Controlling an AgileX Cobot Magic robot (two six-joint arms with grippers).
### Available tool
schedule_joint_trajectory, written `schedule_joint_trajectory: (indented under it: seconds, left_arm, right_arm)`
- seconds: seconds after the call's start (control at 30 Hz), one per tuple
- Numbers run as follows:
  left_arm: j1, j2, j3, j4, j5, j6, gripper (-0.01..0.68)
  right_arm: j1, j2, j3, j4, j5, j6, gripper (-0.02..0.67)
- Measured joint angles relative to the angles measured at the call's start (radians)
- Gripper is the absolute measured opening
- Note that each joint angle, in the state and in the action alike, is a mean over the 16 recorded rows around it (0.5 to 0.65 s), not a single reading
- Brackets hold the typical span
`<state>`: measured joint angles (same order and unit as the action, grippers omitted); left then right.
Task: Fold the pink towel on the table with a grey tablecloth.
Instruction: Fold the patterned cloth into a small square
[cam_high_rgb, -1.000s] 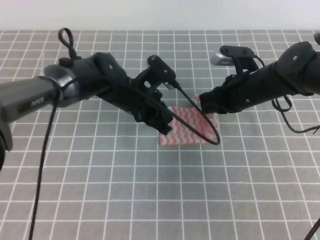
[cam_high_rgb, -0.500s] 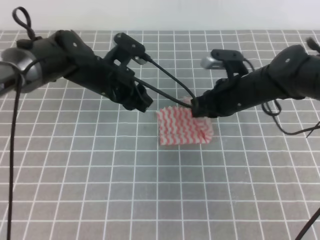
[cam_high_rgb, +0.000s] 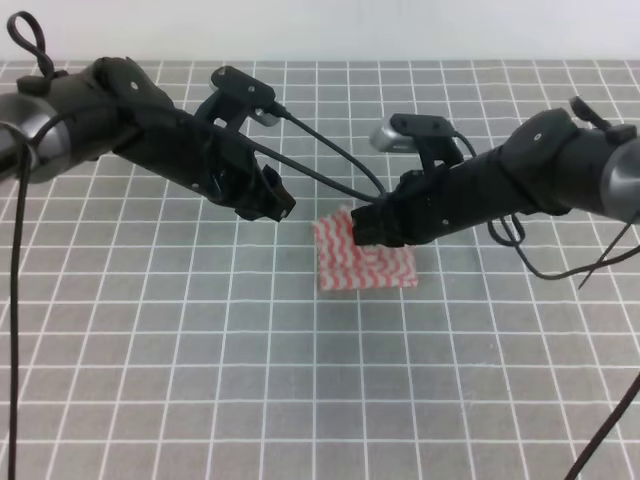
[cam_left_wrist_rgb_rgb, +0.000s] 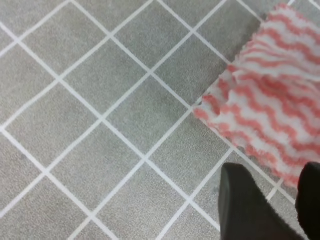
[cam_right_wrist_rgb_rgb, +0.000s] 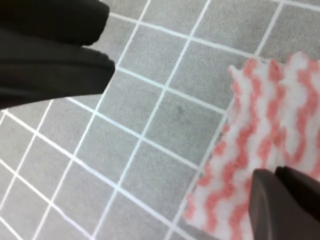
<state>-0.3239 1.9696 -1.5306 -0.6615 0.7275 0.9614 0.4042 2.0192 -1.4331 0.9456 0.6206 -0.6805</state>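
Pink towel (cam_high_rgb: 362, 258) lies near the middle of the table with a grey tablecloth (cam_high_rgb: 300, 380), its right edge lifted and doubled toward the left one. The right gripper (cam_high_rgb: 372, 224) has its fingers pressed together on that raised right edge; in the right wrist view the fingertips (cam_right_wrist_rgb_rgb: 280, 200) sit closed on the striped cloth. The left gripper (cam_high_rgb: 276, 205) hovers just left of the towel, apart from it, and its fingers (cam_left_wrist_rgb_rgb: 245, 205) stand parted with nothing between them.
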Motion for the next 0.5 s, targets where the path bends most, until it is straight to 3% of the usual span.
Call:
schedule_joint_trajectory:
  seconds: [0.5]
  left_arm:
    - [-0.001, 0.004, 0.000, 0.004, 0.006, 0.002, 0.234]
  right_arm:
    - [0.051, 0.078, -0.048, 0.019, 0.011, -0.012, -0.015]
